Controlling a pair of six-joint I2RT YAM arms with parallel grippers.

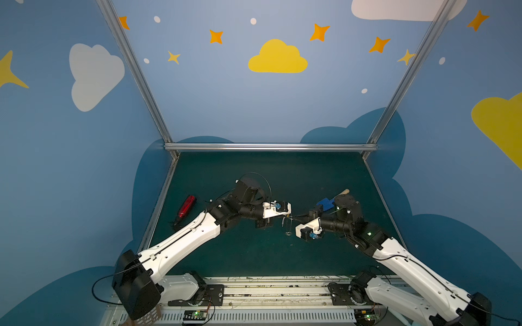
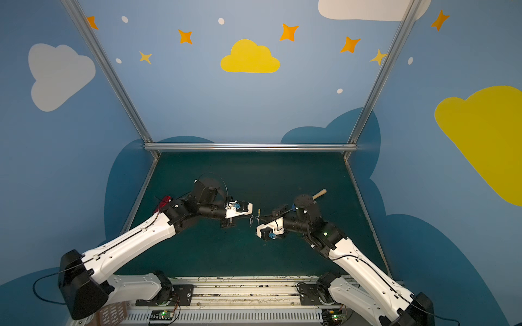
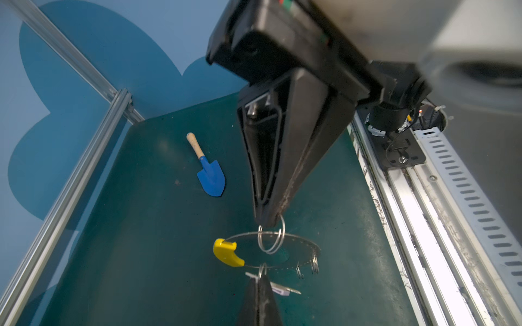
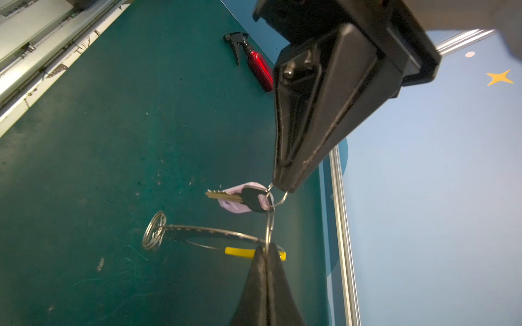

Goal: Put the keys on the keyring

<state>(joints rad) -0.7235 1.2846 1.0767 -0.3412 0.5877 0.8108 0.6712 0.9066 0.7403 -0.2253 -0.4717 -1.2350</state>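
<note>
In both top views the two arms reach in from about 8 and 4 o'clock and meet over the middle of the green worktop (image 1: 254, 175). What hangs between them there is only a few thin glints, too fine to read. The wrist views settle it. The right hand is closed, its tips pinched on a silver loop (image 3: 271, 240) that is threaded on the keyring (image 3: 309, 247). This flat grey hoop, dotted with holes, lies roughly level and seems to hang clear of the worktop. Its yellow arc (image 3: 226, 252) is on the side nearer the blue shovel (image 3: 211, 177), and a few spare loops (image 3: 313, 264) dangle from the opposite rim. The left hand is also closed, nipping the small split ring of the keys (image 4: 250, 199). They are one dark-headed key with a pale tag (image 4: 234, 208) behind it, held just beside the hoop. Whether that split ring is already linked to the loop in the right hand cannot be told, as the two overlap at the fingertips. In the left wrist view the keys are partly hidden behind the left hand's tips. From the meeting point, the shovel lies at about 2 o'clock, largely covered by the right arm. A red spray bottle (image 1: 187, 209) lies at 9 o'clock by the worktop's edge.
</note>
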